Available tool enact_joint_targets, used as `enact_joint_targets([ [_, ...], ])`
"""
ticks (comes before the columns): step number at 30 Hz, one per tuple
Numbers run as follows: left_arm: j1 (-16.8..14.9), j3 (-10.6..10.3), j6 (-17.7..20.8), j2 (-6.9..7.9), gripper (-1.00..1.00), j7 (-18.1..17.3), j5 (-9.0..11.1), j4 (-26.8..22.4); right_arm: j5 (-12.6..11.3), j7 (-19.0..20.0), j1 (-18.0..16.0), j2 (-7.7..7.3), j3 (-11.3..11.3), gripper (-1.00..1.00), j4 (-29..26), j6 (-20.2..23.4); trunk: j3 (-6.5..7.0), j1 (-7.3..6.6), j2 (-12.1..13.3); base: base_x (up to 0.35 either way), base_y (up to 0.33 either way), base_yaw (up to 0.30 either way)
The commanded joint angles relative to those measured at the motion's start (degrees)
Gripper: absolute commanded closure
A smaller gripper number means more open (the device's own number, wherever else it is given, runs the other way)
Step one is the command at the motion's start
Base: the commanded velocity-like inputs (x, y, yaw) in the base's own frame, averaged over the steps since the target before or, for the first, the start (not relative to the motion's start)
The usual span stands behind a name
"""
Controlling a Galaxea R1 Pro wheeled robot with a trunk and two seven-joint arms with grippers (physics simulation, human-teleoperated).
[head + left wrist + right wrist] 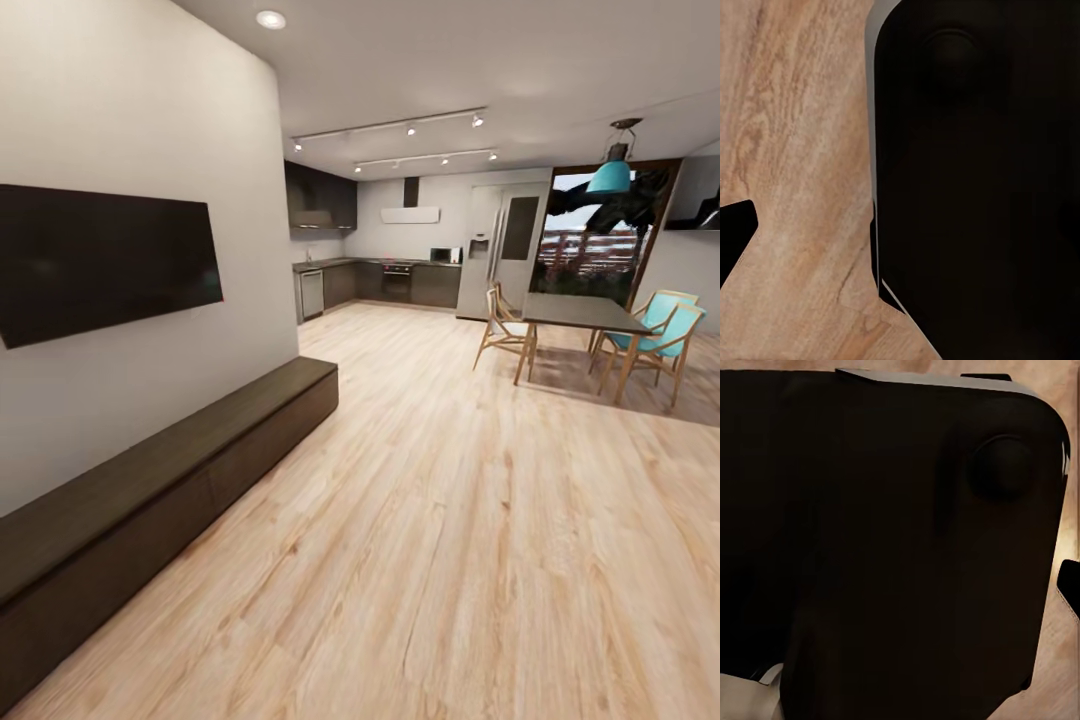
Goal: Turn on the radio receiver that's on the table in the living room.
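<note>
- You are on the way, looking for the radio; the head view faces the kitchen [400,270], a dining table [585,315] and a wall television [100,260].
- Next, I think, you must turn the base toward the living room.
- The radio's place and direction cannot be told.
- For both grippers I cannot tell open or closed; the wrist views show dark robot body above wood floor [795,150].

A wide black television [105,262] hangs on the pale wall, and everything else sits around it. Just below it a long, low dark cabinet [170,478] runs along the foot of the same wall. Pale wood floor [470,540] spreads out from the cabinet. Well beyond the television, past the wall's corner, a dark kitchen [380,280] lines the far end. Off to the television's right stands a dark dining table [583,313] with wooden and teal chairs [668,335], a teal pendant lamp [611,172] above it.
</note>
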Motion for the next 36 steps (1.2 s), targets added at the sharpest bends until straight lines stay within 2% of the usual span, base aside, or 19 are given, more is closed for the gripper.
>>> enact_joint_targets([
  [1,0.0,0.0,0.01,0.0,-1.0,0.0,0.0,0.0,0.0,0.0,0.0,0.0,0.0,-1.0,0.0,0.0,0.0,0.0,0.01,0.041,0.0,0.0],
  [12,0.0,0.0,0.03,0.01,-1.0,-0.01,0.0,0.0,0.0,0.0,0.0,0.0,0.0,-1.0,0.0,-0.1,0.0,0.0,0.01,0.006,0.0,-0.043],
  [36,0.0,0.0,0.03,0.01,-1.0,-0.01,0.0,0.0,0.0,0.0,0.0,0.0,0.0,-1.0,0.0,-0.18,0.46,0.0,0.01,0.0,0.0,-0.279],
])
